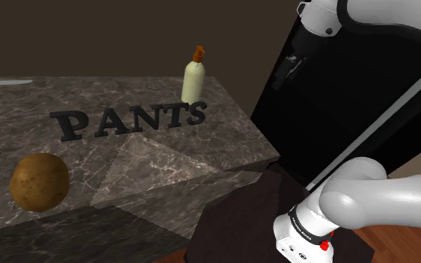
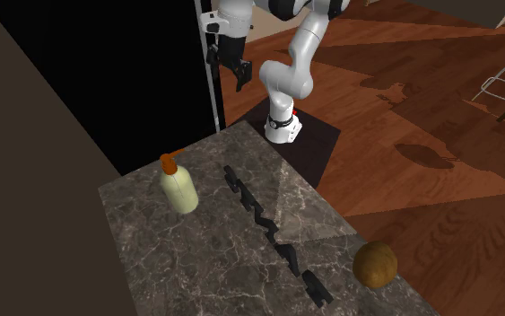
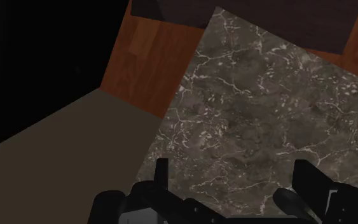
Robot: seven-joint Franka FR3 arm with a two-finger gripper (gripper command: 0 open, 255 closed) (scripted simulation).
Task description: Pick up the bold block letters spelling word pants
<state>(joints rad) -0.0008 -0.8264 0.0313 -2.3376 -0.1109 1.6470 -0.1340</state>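
The black block letters PANTS [image 1: 130, 119] stand in a row on the dark marble counter [image 1: 164, 161]. In the second exterior view the letters [image 2: 273, 229] run along the counter [image 2: 196, 260] toward its near end. My gripper [image 2: 228, 72] hangs open well above the floor, past the counter's far end and apart from the letters. From the wrist, its black fingers [image 3: 161, 172] stand wide apart around the gripper's middle [image 3: 234, 178], with nothing between them and bare marble [image 3: 260, 108] below.
A cream bottle [image 1: 194, 78] with an orange cap stands just behind the S. A brown round potato-like thing [image 1: 39, 181] lies near the counter's front. A black area [image 1: 351, 97] lies behind the arm. The stand sits on a dark mat [image 2: 309, 144] on wooden floor.
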